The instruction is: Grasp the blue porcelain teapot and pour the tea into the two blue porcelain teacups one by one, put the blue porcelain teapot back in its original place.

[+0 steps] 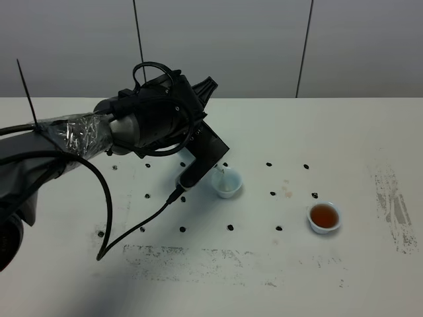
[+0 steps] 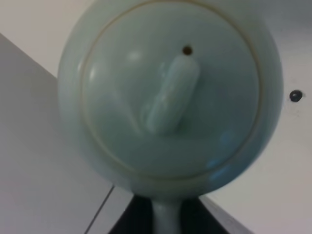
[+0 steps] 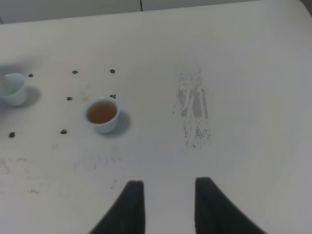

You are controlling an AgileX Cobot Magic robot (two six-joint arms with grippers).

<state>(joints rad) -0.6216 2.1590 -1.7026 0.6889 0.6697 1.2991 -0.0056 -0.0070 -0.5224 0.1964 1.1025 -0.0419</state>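
The blue porcelain teapot fills the left wrist view, lid and knob facing the camera. Its handle sits between my dark left fingers. In the high view my left gripper holds the pot tilted over the left teacup. The arm hides most of the pot there, and only a pale tip shows above that cup. The second teacup stands to the right, filled with brown tea. The right wrist view shows it too, and the left teacup. My right gripper is open, empty, above bare table.
Small black dots mark the white table around the cups. Scuffed grey patches lie at the right and along the front. A black cable loops from the left arm over the table. A grey wall stands behind.
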